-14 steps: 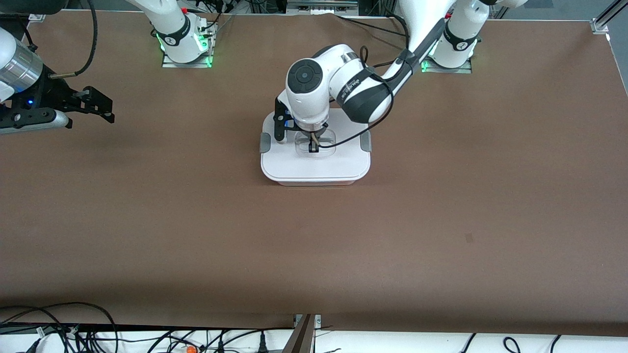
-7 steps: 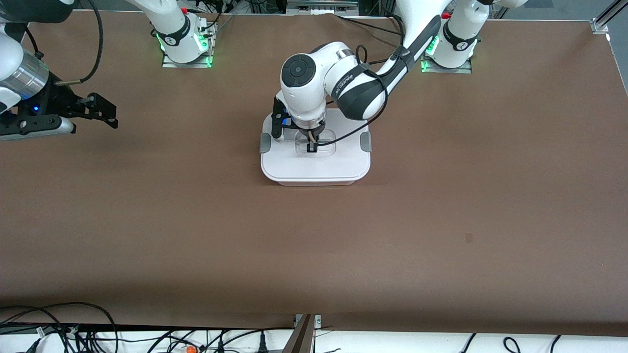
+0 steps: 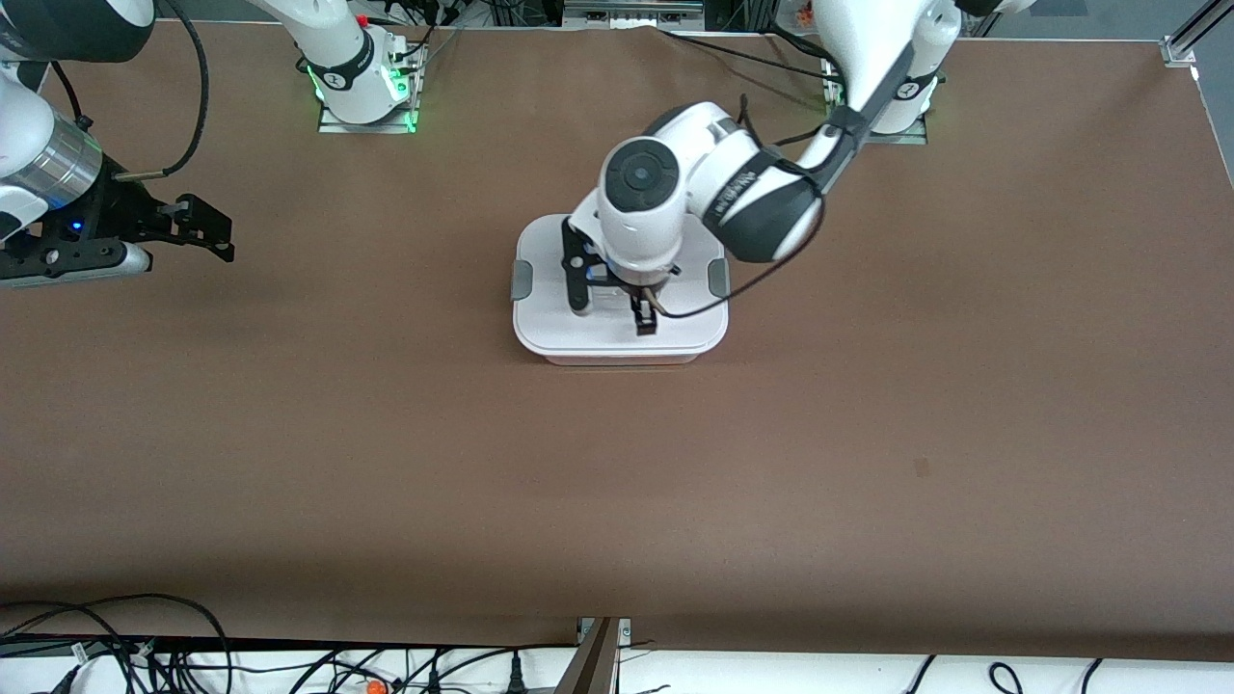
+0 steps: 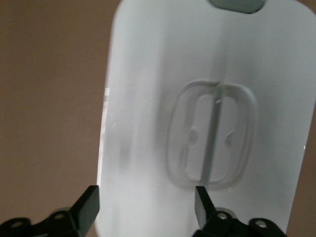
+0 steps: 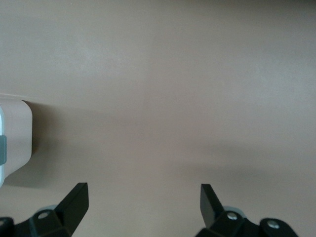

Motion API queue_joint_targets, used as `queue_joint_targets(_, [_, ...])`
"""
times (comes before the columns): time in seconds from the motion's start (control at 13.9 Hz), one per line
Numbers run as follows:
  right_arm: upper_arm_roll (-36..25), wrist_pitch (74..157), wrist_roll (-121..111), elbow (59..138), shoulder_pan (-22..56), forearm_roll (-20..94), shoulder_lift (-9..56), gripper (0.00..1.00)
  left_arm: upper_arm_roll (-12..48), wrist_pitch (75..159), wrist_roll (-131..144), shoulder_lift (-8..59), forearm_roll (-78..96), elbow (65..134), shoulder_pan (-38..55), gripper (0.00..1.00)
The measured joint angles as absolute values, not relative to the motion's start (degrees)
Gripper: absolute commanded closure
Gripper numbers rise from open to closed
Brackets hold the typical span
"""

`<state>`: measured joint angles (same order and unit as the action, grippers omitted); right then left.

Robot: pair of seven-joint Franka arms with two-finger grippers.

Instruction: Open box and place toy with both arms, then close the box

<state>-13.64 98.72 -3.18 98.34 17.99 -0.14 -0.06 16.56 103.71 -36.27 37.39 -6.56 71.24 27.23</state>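
The box (image 3: 551, 333) stands mid-table with its white lid on, and its grey side clips (image 3: 521, 280) show at both ends. My left gripper (image 3: 611, 304) is open and empty just over the lid. In the left wrist view the left gripper (image 4: 145, 197) spans the lid (image 4: 148, 98) beside the clear recessed handle (image 4: 212, 138). My right gripper (image 3: 198, 226) is open and empty over bare table toward the right arm's end. In the right wrist view the right gripper (image 5: 143, 195) hangs over the table, with a corner of the box (image 5: 15, 143) at the edge. The toy is out of view.
The brown table (image 3: 868, 434) spreads wide around the box. Both arm bases (image 3: 362, 82) stand along the edge farthest from the front camera. Cables (image 3: 145, 646) lie along the table's near edge.
My left gripper was closed at the lid's centre handle; it has opened, lifted off and shifted over the lid toward the front camera. The right gripper drifted slightly.
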Motion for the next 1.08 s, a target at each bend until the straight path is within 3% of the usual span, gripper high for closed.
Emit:
queue_joint_targets(0.5, [-13.6, 97.98, -3.18, 98.29, 17.99, -0.15, -0.54, 0.0, 16.21, 101.08, -45.14, 37.4, -6.38, 69.92, 14.11, 0.0])
queue_joint_targets(1.08, [-13.52, 97.61, -3.18, 98.25, 18.0, -0.15, -0.72, 0.0, 5.98, 98.89, -45.63, 30.8, -6.31, 67.57, 6.8, 0.0])
